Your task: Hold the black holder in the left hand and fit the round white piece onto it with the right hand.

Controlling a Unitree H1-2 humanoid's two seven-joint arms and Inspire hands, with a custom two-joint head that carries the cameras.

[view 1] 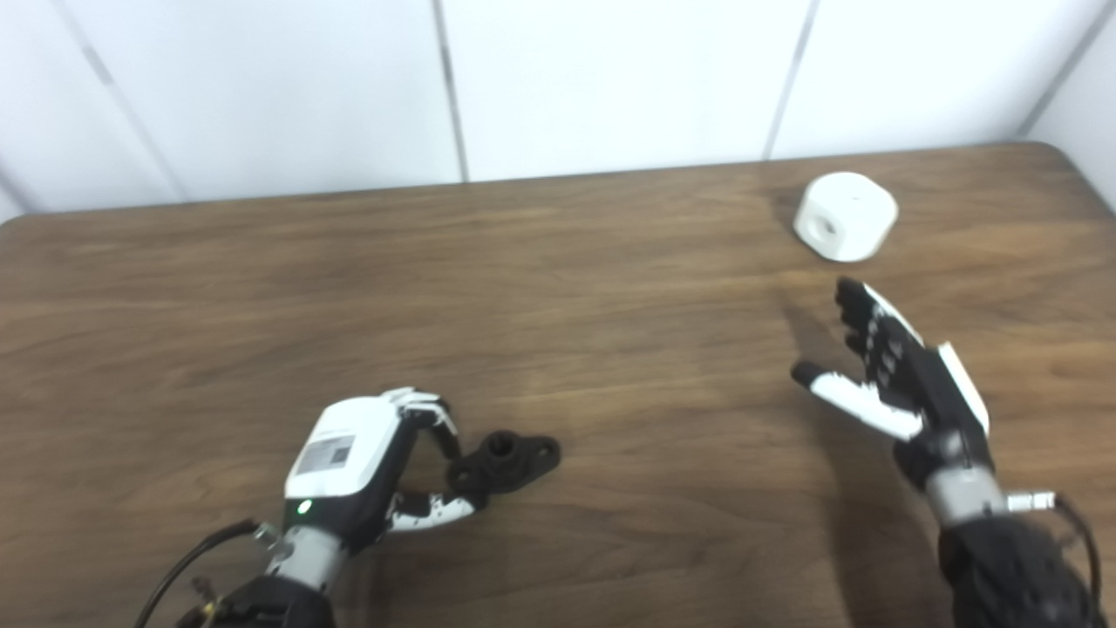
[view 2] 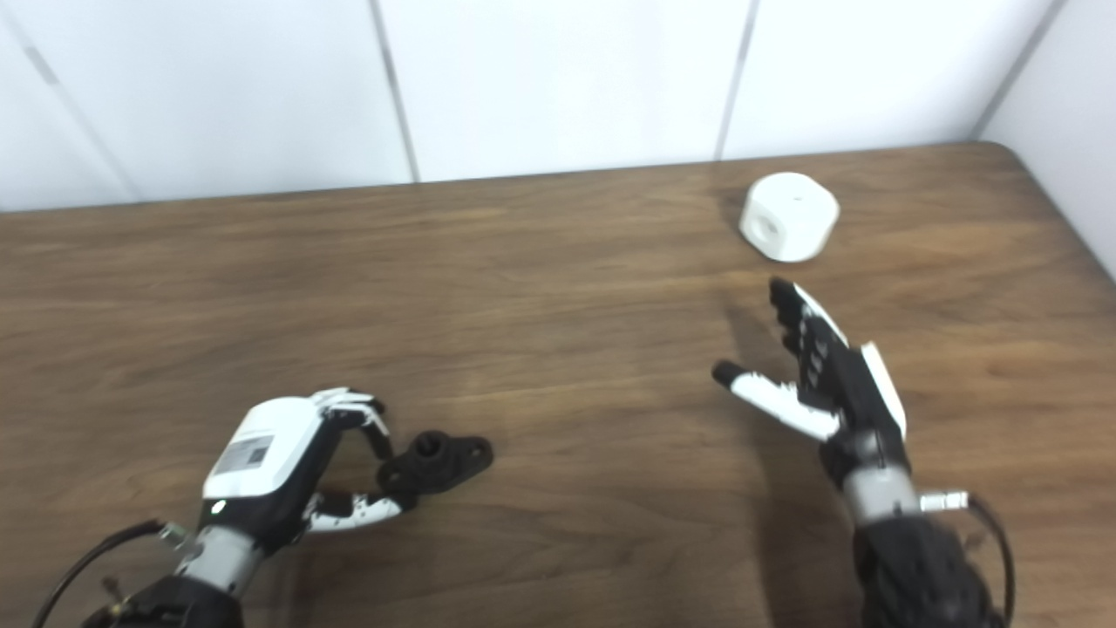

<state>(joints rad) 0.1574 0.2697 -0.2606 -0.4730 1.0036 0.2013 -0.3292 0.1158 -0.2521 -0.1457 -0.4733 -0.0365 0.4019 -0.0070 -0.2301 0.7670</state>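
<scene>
Your counter [view 1: 610,288] is a dark brown wood-grain surface with a rounded far right corner, lit evenly, with soft shadows beside each arm. Behind it stands a plain white wall [view 1: 610,78] divided by thin grey seams running upward; a second white panel closes the room at the right edge.

Your left robot hand [view 1: 366,462] sits low at the near left of the counter, white back plate facing up with a label and a small green light showing. Its fingers curl down over the near end of the black holder [view 1: 506,460] and its thumb reaches under that same end. The fingers and thumb touch the holder; whether you have a firm grip cannot be told, since the holder appears to lie flat on the counter. The holder's far lobe, with its round hole, projects free to the right.

Your right robot hand [view 1: 889,366] is at the right, holding nothing, fingers extended toward the wall and thumb spread out to the left.

The round white piece [view 1: 844,216] rests on the counter near the far right corner, just beyond the right fingertips and apart from them, a round hole showing in its side.
</scene>
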